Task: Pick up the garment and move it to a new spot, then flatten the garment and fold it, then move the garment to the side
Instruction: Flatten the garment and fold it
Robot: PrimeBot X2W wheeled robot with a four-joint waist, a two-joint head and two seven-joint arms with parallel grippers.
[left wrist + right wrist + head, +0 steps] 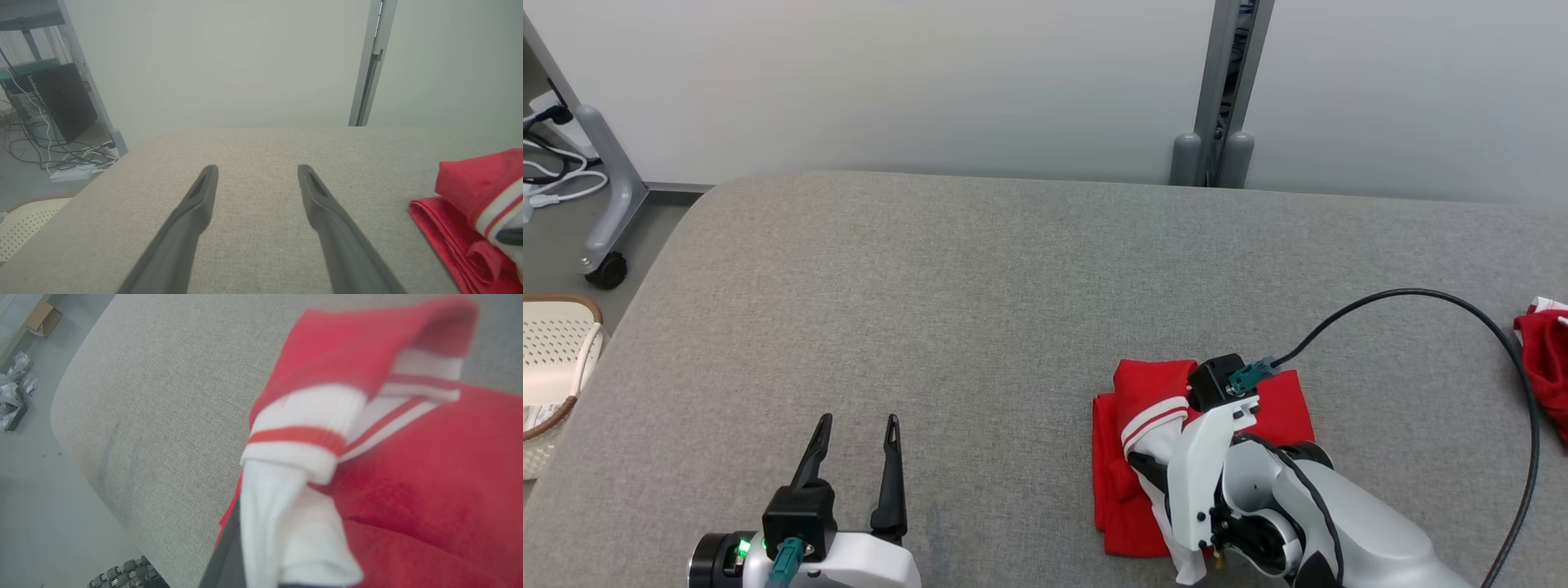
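Observation:
The garment, red with white and red striped trim, lies folded in a bundle on the grey table at the lower right. My right gripper is shut on the garment's white part, which drapes over its dark finger and hides the tips. The right wrist view shows the garment up close, with its striped cuff raised above the red layers. My left gripper stands open and holds nothing at the lower left, well apart from the garment. Past my left gripper, the garment shows at the right edge.
A second red cloth lies at the table's right edge. A black cable arcs from my right wrist over the table. A white perforated basket and a wheeled stand leg are off the left side. A grey post rises behind.

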